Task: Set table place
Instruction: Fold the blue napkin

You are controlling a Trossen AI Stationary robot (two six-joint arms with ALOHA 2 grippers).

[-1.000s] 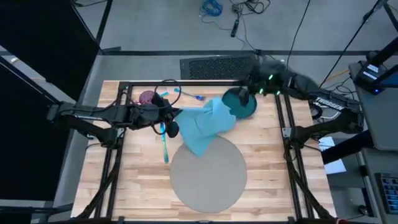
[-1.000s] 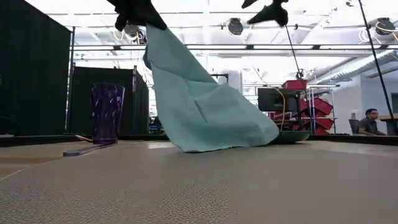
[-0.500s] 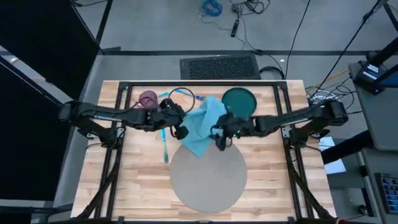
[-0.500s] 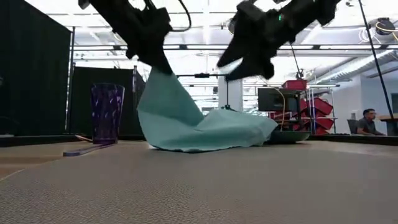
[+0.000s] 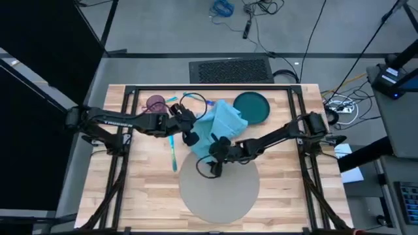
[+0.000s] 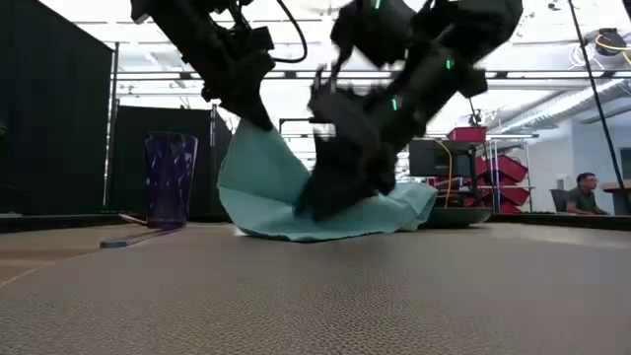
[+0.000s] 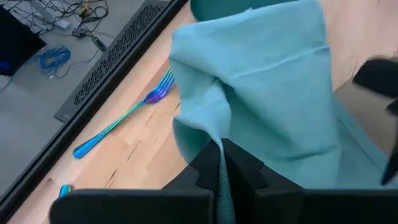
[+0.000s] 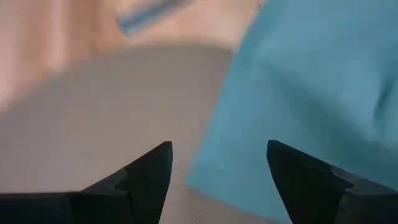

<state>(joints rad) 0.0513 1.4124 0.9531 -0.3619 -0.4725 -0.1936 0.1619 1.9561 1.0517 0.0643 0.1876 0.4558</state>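
Left tool [image 5: 192,138] grips the teal cloth napkin [image 5: 221,127], centre frame; right tool [image 8: 213,169], released, hovers over the round grey placemat [image 5: 219,189] at lower centre. Plate, cutlery, cup remain unplaced.

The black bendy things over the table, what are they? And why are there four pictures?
They are two robot arms, each ending in a gripper with two fingers. Four cameras look at once: one above the table, one down at table height, and one on each arm's wrist.

On the wooden table lie a big round grey placemat, a dark teal plate, a purple cup, a shiny blue fork and a light teal napkin.

The left gripper is shut on a pinch of the napkin and holds that part up. The right gripper is open, hovering low where the napkin's edge meets the placemat. It holds nothing.
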